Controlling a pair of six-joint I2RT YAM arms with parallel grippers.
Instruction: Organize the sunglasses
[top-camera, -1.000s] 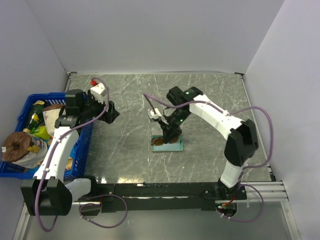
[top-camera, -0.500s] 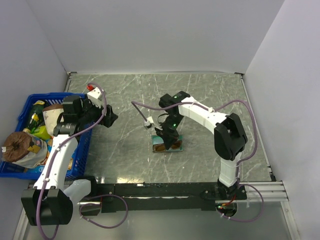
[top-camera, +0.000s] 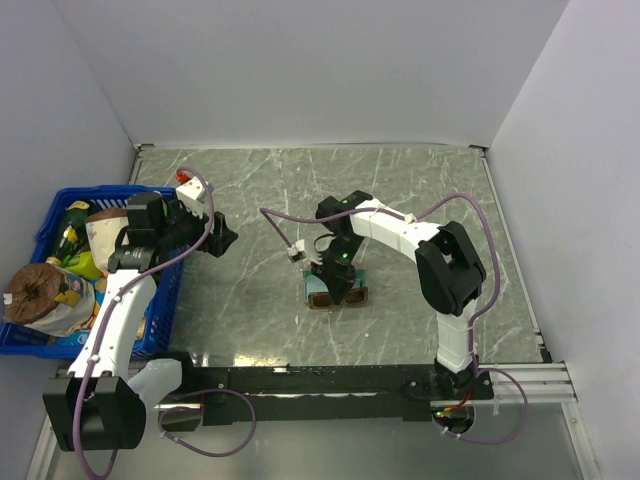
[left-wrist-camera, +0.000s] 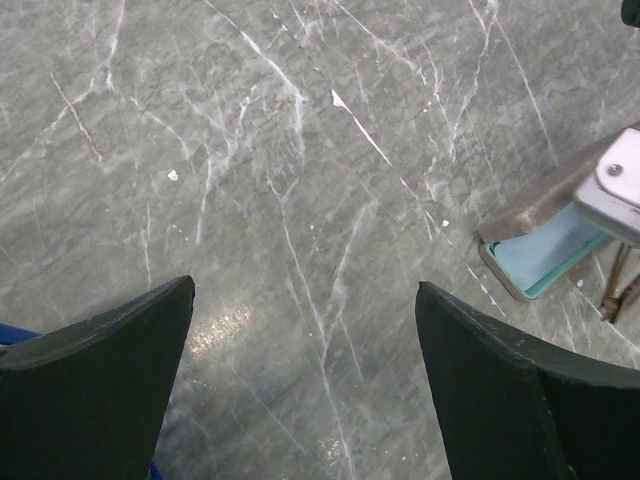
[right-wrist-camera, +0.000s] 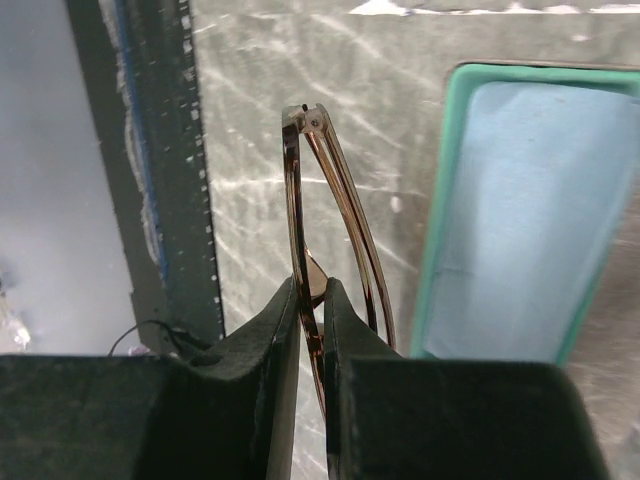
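Tabletop (top-camera: 420, 200) is grey-green marbled stone, boxed in by plain white walls (top-camera: 300, 70) at 9, 12 and 3 o'clock. Blue basket (top-camera: 100, 190) of groceries sits at the 9 o'clock edge

Sunglasses (top-camera: 337, 296) are near table centre, at the 6 o'clock edge of the open case (left-wrist-camera: 545, 250) with the teal lining. From above, the two dark lenses sit side by side, long axis 9 to 3 o'clock. Right wrist view shows them edge-on, temple arms folded against the thin brown frame (right-wrist-camera: 300, 200), which runs from the fingers up to 12 o'clock, just beside the case rim. Can't tell if they touch the table or the case

Right gripper (right-wrist-camera: 312, 290) is clamped on the frame, jaws nearly together. Left gripper (left-wrist-camera: 305, 290) hangs over bare table next to the basket, jaws wide apart, nothing between them
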